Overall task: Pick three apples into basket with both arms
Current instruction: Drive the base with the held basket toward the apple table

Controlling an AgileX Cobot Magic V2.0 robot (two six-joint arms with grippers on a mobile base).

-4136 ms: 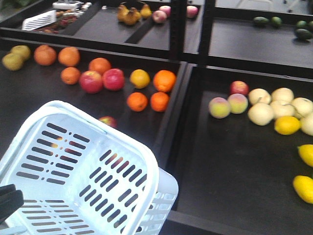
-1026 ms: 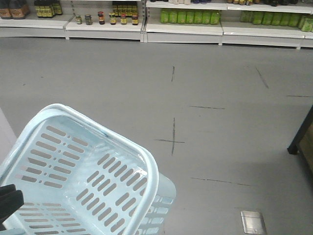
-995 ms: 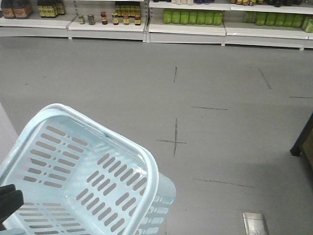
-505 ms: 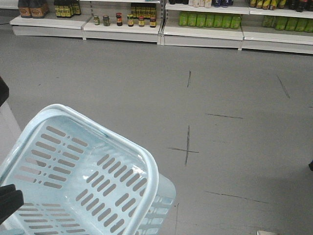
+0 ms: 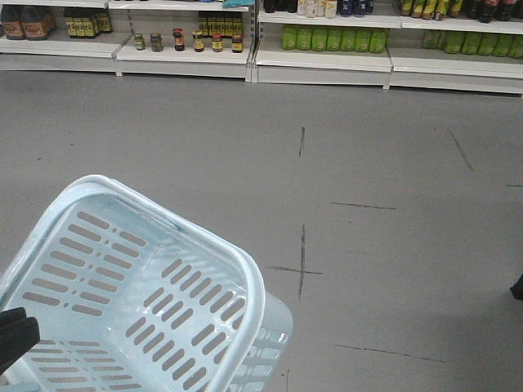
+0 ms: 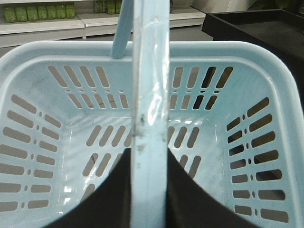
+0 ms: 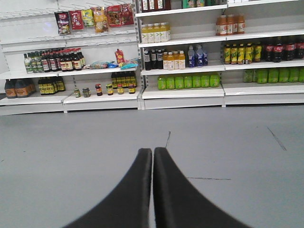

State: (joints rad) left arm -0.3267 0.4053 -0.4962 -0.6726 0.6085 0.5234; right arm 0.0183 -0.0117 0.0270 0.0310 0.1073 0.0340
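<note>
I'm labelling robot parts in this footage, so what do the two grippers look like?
Both look alike: the left gripper and the right gripper each have two plain matte black fingers, broad at the base and curving to narrow rounded tips. No markings or cables show in either wrist view.

You've got a smooth grey floor (image 5: 392, 163) w/ thin dark cross marks (image 5: 301, 269) on it. At the back, white shelf units (image 7: 185, 92): green plastic bottles (image 7: 187, 81) bottom row, small glass jars (image 5: 184, 41) left of them, dark sauce bottles (image 7: 19, 88) far left. Light's bright, even.
</note>
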